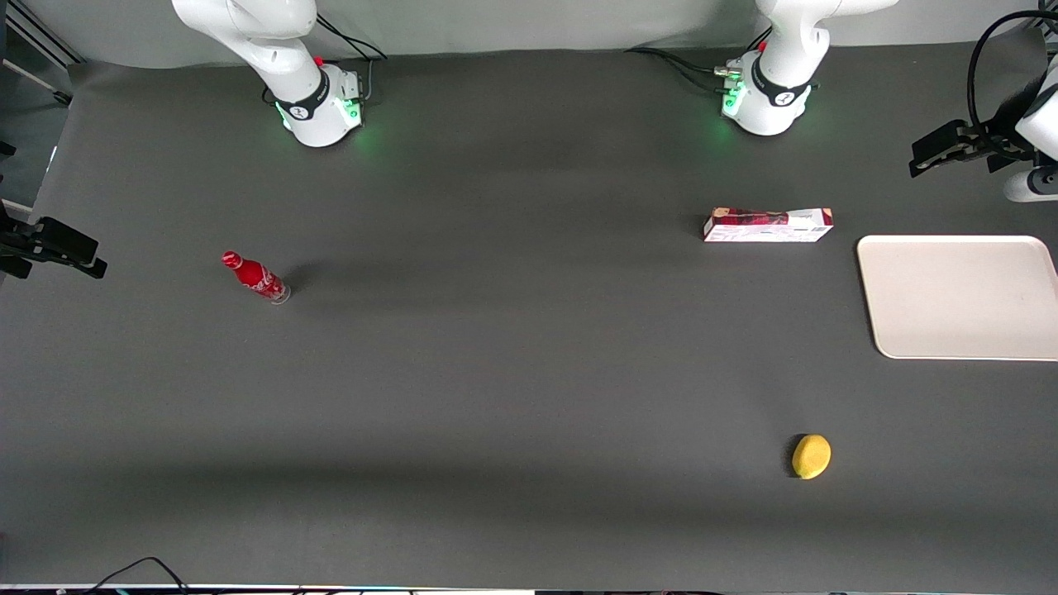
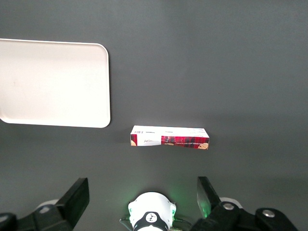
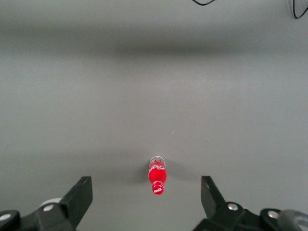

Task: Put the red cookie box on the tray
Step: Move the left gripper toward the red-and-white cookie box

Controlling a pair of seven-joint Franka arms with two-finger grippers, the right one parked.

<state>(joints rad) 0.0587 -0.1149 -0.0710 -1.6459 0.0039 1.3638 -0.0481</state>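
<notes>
A dark grey counter [image 1: 496,372] carries a few scattered things. Nearest the front camera lies a yellow lemon [image 1: 811,456]. Farther back, a large cream tray [image 1: 959,297] sits at the working arm's end. A small red bottle [image 1: 255,278] stands toward the parked arm's end. The red cookie box [image 1: 768,224] lies flat on the counter near the tray, not touching it. The claw [image 2: 142,192] hangs high above the counter, fingers spread wide, holding nothing.
</notes>
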